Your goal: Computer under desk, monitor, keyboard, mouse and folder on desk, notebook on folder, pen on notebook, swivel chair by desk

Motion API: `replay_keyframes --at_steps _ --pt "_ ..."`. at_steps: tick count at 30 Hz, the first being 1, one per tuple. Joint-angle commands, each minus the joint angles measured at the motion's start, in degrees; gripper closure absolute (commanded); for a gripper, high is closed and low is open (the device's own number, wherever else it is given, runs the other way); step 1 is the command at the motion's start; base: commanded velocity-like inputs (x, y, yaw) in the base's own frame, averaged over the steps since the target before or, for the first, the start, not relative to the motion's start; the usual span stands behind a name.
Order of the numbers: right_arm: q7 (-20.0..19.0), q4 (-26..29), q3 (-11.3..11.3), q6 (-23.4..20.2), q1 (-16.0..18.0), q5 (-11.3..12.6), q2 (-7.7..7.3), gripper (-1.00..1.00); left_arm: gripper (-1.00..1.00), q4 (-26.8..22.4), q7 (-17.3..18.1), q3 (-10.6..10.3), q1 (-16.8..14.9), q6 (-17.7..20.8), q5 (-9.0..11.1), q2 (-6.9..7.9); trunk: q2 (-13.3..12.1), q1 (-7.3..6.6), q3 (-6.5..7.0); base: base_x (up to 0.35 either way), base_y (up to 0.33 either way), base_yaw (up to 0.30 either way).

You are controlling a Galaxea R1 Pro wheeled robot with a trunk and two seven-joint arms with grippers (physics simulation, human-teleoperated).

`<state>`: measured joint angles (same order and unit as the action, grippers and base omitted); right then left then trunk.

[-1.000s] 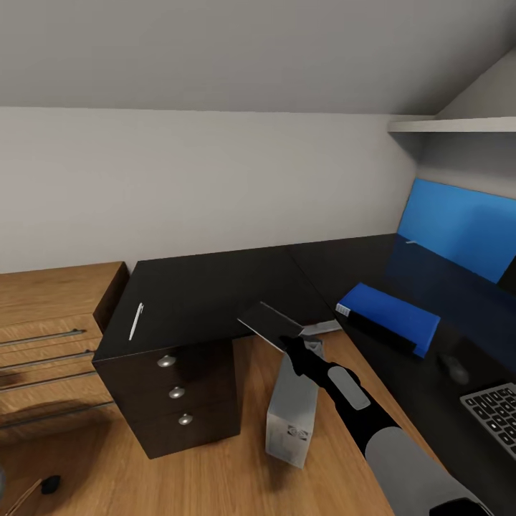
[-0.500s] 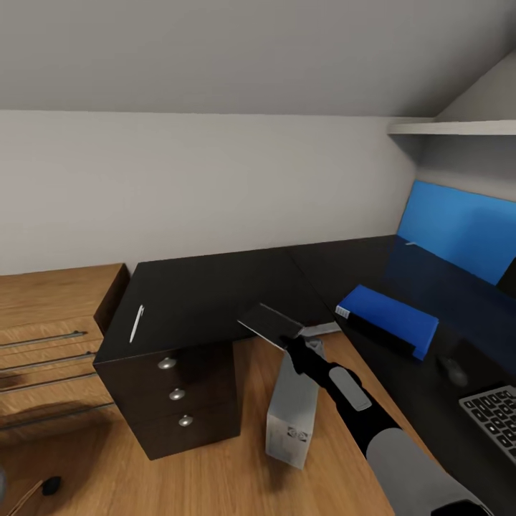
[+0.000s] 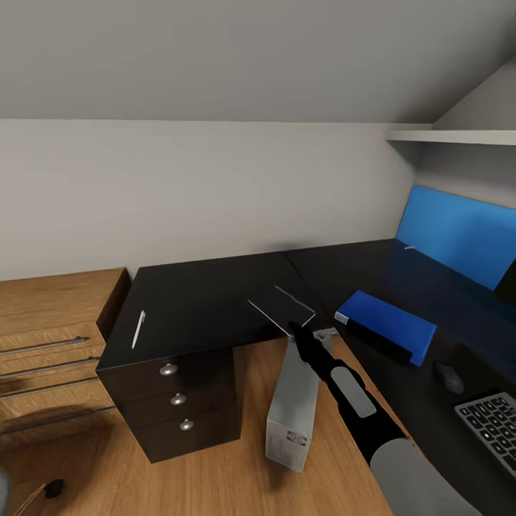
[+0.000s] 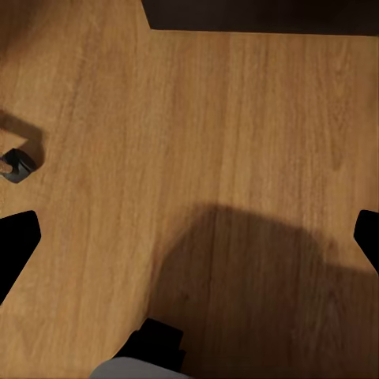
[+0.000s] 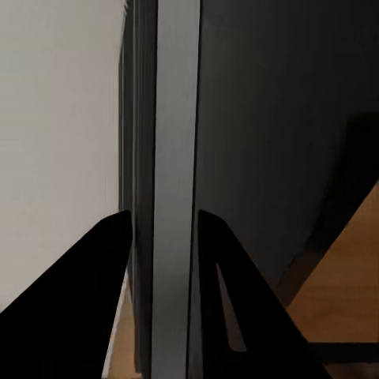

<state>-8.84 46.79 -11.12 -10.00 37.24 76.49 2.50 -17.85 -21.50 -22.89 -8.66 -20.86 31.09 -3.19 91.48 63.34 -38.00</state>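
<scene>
Gripping the notebook by one edge, my right gripper holds it tilted over the inner corner of the desk, jaws clamped on its pale page edge, as the right wrist view shows close up. The computer stands on the floor directly below, under the desk's edge. The folder lies to the right on the glossy top, apart from the notebook. The pen rests well to the left, above the drawer unit. The thin hold is the risk: a quick swing toward the folder could twist the notebook loose, dropping it onto the computer. My left gripper hangs spread wide over bare floor, idle.
</scene>
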Motion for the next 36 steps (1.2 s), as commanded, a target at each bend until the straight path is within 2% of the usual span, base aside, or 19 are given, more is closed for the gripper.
replay_keyframes --at_steps 1,2,3,7,9,11,14,16,18,19,20,21,31,36 --pt "-0.08 0.57 0.06 -0.05 -0.3 0.45 -0.05 1.0 -1.0 0.01 -0.38 -0.49 -0.04 -0.21 0.37 0.03 -0.39 -0.23 0.13 0.0 0.0 0.0" --pt "0.1 3.52 0.28 1.08 -1.92 0.5 -0.61 1.0 -1.0 0.01 -0.38 -0.49 -0.04 -0.22 0.37 0.03 -0.79 -0.45 0.31 0.0 0.0 0.0" --pt "0.14 4.2 0.3 1.58 -2.16 0.52 -0.78 1.0 -1.0 0.01 -0.38 -0.49 -0.04 -0.21 0.37 0.03 -1.19 -0.67 0.49 0.0 0.0 0.0" --pt "1.57 11.29 0.39 7.85 -5.35 0.63 -2.6 1.0 -1.0 0.01 -0.38 -0.49 -0.04 -0.2 0.37 0.03 -2.8 -1.55 1.21 0.0 0.0 0.0" --pt "3.46 15.2 0.69 11.9 -7.31 0.79 -3.27 1.0 -1.0 0.01 -0.38 -0.49 -0.04 -0.22 0.37 0.03 -3.6 -1.99 1.57 0.0 0.0 0.0" --pt "6.74 20.22 2.12 17.44 -9.56 0.95 -3.89 1.0 -1.0 0.01 -0.38 -0.49 -0.04 -0.19 0.37 0.03 -4.4 -2.43 1.93 0.0 0.0 0.0" --pt "10.22 23.16 3.78 21.69 -11.0 1.03 -4.16 1.0 -1.0 0.01 -0.38 -0.49 -0.04 -0.21 0.37 0.03 -5.61 -3.09 2.47 0.0 0.0 0.0" --pt "11.68 23.94 4.74 22.96 -11.37 1.06 -4.21 1.0 -1.0 0.01 -0.38 -0.49 -0.04 -0.19 0.37 0.03 -6.41 -3.52 2.83 0.0 0.0 0.0" --pt "13.1 24.59 6.73 24.05 -11.68 1.09 -4.17 1.0 -1.0 0.01 -0.38 -0.49 -0.04 -0.17 0.37 0.03 -7.21 -3.96 3.19 0.0 0.0 0.0" --pt "13.66 24.84 8.23 24.47 -11.8 1.1 -4.12 1.0 -1.0 0.01 -0.38 -0.49 -0.04 -0.16 0.37 0.03 -7.61 -4.18 3.37 0.0 0.0 -0.013" --pt "14.32 25.14 11.02 24.94 -11.94 1.11 -4.03 1.0 -1.0 0.01 -0.38 -0.49 -0.04 -0.15 0.37 0.03 -8.01 -4.4 3.56 0.0 0.0 -0.129" --pt "14.45 25.19 11.63 25.03 -11.97 1.12 -4.04 1.0 -1.0 0.01 -0.38 -0.49 -0.04 -0.13 0.37 0.03 -8.41 -4.62 3.76 0.0 0.0 -0.173" --pt "14.7 25.15 13.0 25.2 -12.01 1.18 -3.99 1.0 -1.0 0.01 -0.38 -0.42 -0.04 -0.19 0.37 0.03 -8.81 -4.84 3.98 0.0 0.0 -0.222" --pt "14.53 25.25 13.34 25.18 -12.01 2.0 -4.04 1.0 -1.0 0.01 -0.38 -0.41 -0.04 -0.22 0.37 0.03 -8.81 -4.84 3.98 0.0 0.0 -0.082"
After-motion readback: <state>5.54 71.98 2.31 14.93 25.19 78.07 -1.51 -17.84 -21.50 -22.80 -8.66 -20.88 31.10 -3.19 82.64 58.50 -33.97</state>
